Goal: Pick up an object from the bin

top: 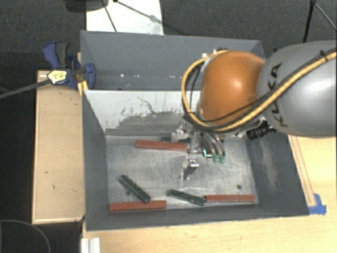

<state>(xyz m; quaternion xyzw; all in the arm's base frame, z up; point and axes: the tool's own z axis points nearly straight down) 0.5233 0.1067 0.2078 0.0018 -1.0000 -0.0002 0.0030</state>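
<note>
Grey metal walls slope down to the scratched floor of the bin [131, 162]. Entering from 3 o'clock, the arm [300, 94] bends over it, its orange cover [231, 86] uppermost and the gripper [189, 167] pointing down near the floor's centre; whether it is open or closed cannot be told. Nearest, at its 10 o'clock, lies a red-brown bar [158, 145], its right end just beside the gripper. A dark green strip [186, 196] lies at 6 o'clock, a second red-brown bar [230, 198] at 5, and another green strip [133, 188] and a third bar [137, 206] at 8.
</note>
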